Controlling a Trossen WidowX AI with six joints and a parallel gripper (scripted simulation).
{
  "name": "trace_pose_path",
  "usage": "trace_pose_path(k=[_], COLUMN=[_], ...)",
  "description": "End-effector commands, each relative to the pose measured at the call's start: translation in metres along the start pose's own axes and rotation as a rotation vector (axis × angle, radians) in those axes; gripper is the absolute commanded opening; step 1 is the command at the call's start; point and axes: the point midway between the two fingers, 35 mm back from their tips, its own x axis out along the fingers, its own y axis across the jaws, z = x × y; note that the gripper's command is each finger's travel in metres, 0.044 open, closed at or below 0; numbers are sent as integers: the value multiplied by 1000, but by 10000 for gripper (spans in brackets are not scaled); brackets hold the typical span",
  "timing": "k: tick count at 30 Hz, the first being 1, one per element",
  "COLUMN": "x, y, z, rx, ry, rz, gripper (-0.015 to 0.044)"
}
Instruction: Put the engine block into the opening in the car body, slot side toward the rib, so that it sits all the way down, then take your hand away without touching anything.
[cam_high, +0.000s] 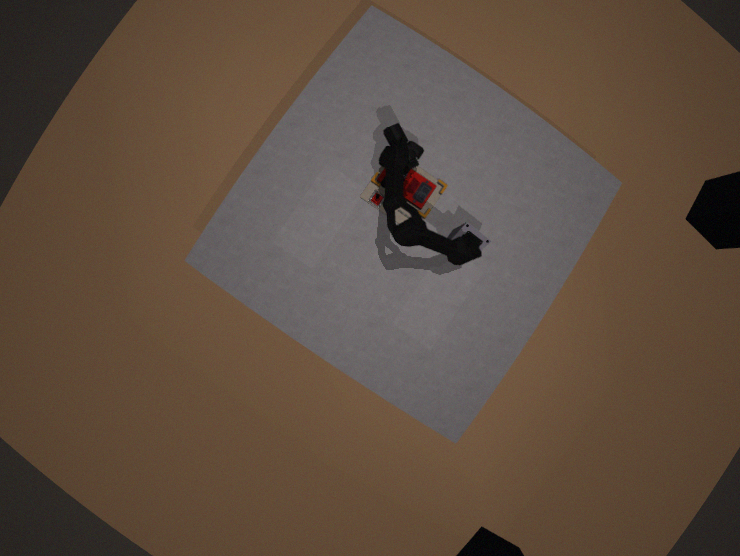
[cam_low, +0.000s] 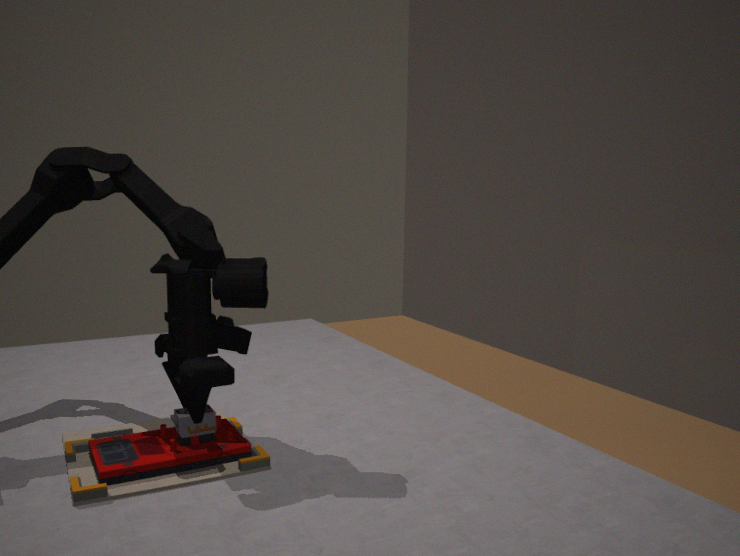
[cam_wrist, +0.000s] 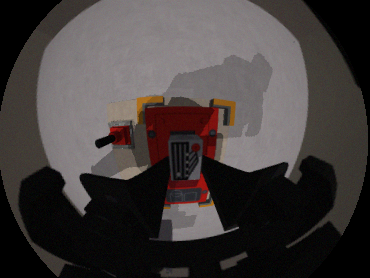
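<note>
The grey engine block is between the fingertips of my gripper, which is shut on it. The block is upright over the red car body. In the exterior view its grey sides show just above the red top. In the wrist view its ribbed top with a red round cap faces me. The block and body hide the opening, and I cannot tell how far its lower end is in. The rib and the slot side are hidden. In the top view the arm covers the block.
The body lies on a beige base plate between yellow-topped corner brackets. A small red holder with a black handle stands on the plate beside the body, on the left in the wrist view. The arm's shadow falls across the grey mat.
</note>
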Motion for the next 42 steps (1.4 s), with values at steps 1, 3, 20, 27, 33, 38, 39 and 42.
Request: trace_pose_path(k=[1, 3, 20, 27, 33, 38, 39, 42], x=[1, 1, 3, 4, 5, 6, 6, 6], y=[0, 0, 0, 0, 0, 0, 0, 0], z=[0, 0, 0, 0, 0, 0, 0, 0], rx=[5, 5, 5, 5, 5, 5, 5, 5], ry=[-1, -1, -1, -1, -1, -1, -1, -1], rz=[0, 0, 0, 0, 0, 0, 0, 0], gripper=[158, 158, 158, 158, 158, 158, 158, 158])
